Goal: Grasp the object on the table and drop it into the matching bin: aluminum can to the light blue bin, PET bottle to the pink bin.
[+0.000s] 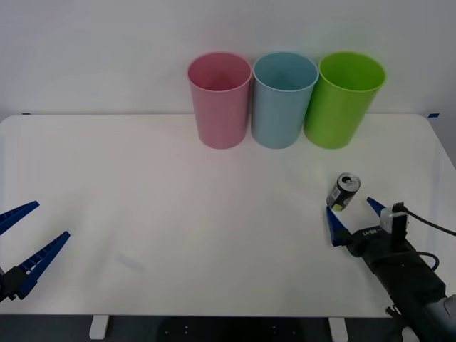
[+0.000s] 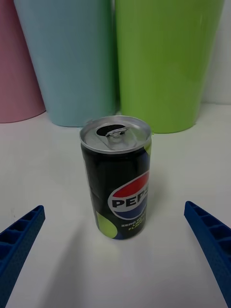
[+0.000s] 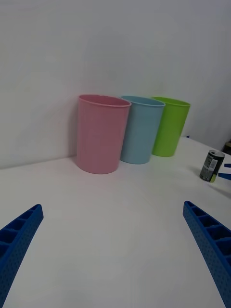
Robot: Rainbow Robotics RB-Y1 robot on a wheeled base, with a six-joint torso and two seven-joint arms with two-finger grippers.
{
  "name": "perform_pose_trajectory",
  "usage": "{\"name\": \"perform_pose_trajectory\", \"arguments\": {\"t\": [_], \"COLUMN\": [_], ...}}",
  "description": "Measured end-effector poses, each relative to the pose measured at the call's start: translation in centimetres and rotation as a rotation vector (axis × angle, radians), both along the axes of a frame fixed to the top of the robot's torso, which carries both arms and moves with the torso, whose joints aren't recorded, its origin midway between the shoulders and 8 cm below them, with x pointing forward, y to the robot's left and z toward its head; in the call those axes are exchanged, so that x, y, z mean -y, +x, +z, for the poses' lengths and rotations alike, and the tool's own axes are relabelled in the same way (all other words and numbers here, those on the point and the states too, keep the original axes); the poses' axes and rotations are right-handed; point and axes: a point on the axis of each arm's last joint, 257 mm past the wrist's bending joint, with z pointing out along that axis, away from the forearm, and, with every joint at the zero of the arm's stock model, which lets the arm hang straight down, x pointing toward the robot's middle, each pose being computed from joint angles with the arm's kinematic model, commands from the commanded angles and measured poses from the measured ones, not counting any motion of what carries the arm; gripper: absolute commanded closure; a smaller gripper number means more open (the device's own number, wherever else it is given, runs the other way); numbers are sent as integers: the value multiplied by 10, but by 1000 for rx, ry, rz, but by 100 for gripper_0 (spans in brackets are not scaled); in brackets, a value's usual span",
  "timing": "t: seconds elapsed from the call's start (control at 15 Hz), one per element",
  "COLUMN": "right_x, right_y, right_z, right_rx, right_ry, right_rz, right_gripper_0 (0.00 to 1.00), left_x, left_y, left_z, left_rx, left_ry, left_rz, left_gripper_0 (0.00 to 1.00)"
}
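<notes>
A small dark aluminum can [image 1: 343, 191] with a silver top stands upright on the white table [image 1: 178, 214] at the right. My right gripper [image 1: 353, 217] is open just in front of it, the can [image 2: 117, 178] ahead of the blue fingers [image 2: 19, 240], not between them. The light blue bin [image 1: 283, 100] stands at the back between the pink bin [image 1: 220, 100] and a lime green bin [image 1: 343, 100]. My left gripper [image 1: 25, 239] hangs open over the table's left front edge, far from the can [image 3: 211, 166].
The three bins stand close together in a row along the table's far edge, against a white wall. A black cable [image 1: 427, 222] runs off the right wrist. Bare white tabletop spreads between the two arms.
</notes>
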Motion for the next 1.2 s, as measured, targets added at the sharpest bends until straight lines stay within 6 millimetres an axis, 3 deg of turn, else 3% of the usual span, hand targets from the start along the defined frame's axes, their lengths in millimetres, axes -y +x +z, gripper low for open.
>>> {"name": "perform_pose_trajectory", "arguments": {"t": [0.6,1.2], "right_x": [-10,-11], "right_y": [39,55], "right_z": [-4,3], "right_rx": [-8,-5], "right_ry": [-24,-54], "right_rz": [-10,-40], "right_gripper_0": [0,0], "left_x": [0,0], "left_y": [0,0], "left_z": [0,0], "left_rx": [0,0], "left_ry": [0,0], "left_rz": [0,0], "left_gripper_0": [0,0]}}
